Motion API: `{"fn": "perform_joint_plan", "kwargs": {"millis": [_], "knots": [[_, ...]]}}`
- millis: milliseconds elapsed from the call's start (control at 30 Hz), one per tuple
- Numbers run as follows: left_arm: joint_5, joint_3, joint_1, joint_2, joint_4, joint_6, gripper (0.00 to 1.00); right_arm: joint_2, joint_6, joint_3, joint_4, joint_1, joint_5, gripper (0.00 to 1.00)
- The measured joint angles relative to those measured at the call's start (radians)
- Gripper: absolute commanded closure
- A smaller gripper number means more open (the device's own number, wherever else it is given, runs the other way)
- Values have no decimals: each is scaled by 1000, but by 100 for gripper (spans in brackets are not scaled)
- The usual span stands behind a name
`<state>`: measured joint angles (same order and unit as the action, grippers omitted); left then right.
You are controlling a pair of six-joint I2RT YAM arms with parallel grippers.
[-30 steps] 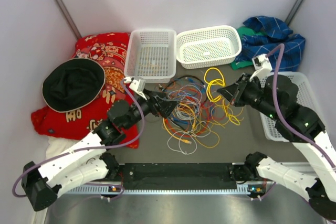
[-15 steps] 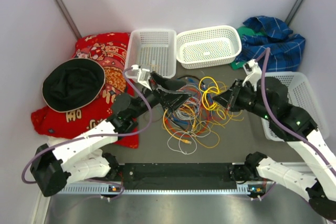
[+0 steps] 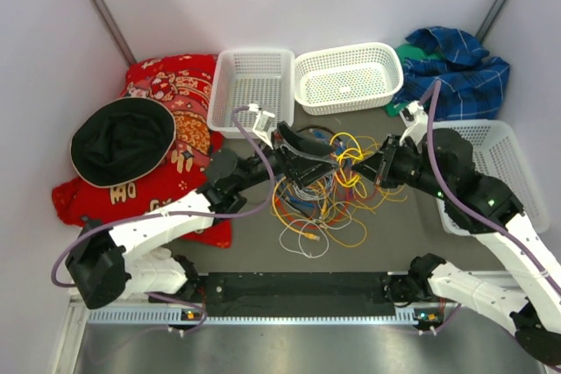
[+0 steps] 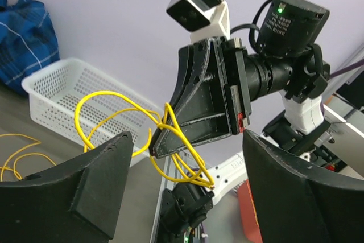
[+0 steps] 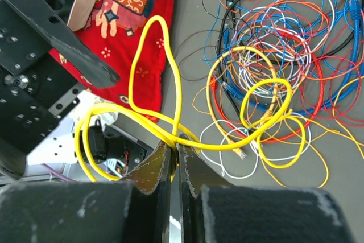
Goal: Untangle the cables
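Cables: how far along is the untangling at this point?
Done: nothing that shows; no cable looks separated yet. In hand: the right end effector is shut on one yellow cable, held above the heap, and the open left end effector faces it. Left: the mixed-colour tangle on the table.

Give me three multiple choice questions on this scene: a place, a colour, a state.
1. The black hat lies: A on the red cloth; B in a basket; C on bare table.
2. The cable in the right end effector is: A blue; B yellow; C white.
3. The left end effector is: A open; B shut on a cable; C shut on nothing.
Answers: 1 A, it rests on the cloth at the left. 2 B, it pinches a yellow one. 3 A, its jaws stand wide apart.
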<state>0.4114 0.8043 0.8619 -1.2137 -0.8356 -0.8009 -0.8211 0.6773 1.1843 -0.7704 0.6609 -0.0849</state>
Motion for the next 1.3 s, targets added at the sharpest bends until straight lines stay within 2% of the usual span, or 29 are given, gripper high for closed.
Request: {"fn": "perform_joint_plan", "kwargs": {"millis": [133, 200, 367, 400, 433, 600, 633, 767, 800, 933, 1100, 1200, 1233, 1300], "knots": [[25, 0, 16, -21, -3, -10, 30, -3, 0, 0, 0, 0, -2, 100], [37, 0, 24, -31, -3, -12, 39, -7, 0, 0, 1, 0, -4, 100], [56, 0, 35, -42, -6, -20, 77, -13, 0, 0, 1, 0, -8, 100], [58, 0, 35, -42, -11, -19, 90, -13, 0, 0, 1, 0, -8, 100], [63, 0, 35, -42, -15, -17, 94, -13, 0, 0, 1, 0, -8, 100], [68, 0, 35, -38, -13, -5, 97, -13, 0, 0, 1, 0, -4, 100], [67, 0, 35, -34, -6, 0, 100, -13, -1, 0, 1, 0, -3, 100], [57, -2, 36, 10, 42, 29, 100, -13, -1, 0, 1, 0, -3, 99], [50, -4, 36, 26, 53, 38, 100, -13, -1, 0, 1, 0, -3, 96], [12, -13, 36, 88, 116, 80, 100, -11, -1, 0, 5, 1, 8, 75], [-53, -13, 36, 171, 232, 148, 100, 10, -3, 0, -4, 3, 73, 75], [-92, 5, 36, 213, 313, 193, 100, 43, 1, -11, -6, 3, 129, 54], [-101, 16, 36, 222, 338, 206, 100, 53, 6, -16, -8, 3, 144, 36], [-129, 48, 36, 240, 391, 238, 100, 71, 15, -31, -13, 3, 172, 22]]}}
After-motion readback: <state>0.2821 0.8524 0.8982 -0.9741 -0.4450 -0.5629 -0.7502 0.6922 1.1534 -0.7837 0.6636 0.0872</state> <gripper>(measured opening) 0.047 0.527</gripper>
